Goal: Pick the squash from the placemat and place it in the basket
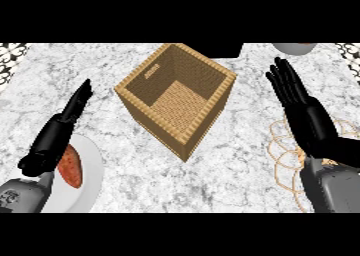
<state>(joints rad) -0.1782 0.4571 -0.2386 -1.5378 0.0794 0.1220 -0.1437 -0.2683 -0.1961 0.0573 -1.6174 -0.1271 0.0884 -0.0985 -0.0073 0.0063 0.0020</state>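
The square wicker basket (142, 102) stands open and tilted as a diamond at the counter's middle, with nothing showing inside. My right hand (308, 117) is open with fingers straight and pointing away. It hovers over a beige looped placemat (282, 152) at the right. The squash does not show plainly. Only the placemat peeks out under my right wrist. My left hand (61, 125) is open with fingers straight, seen edge-on at the left, apart from the basket.
A white plate (91, 172) at the lower left carries a red-brown piece of food (71, 169), partly under my left wrist. A grey bowl (294, 48) and a dark object (221, 49) sit at the far edge. Patterned tiles show at both top corners.
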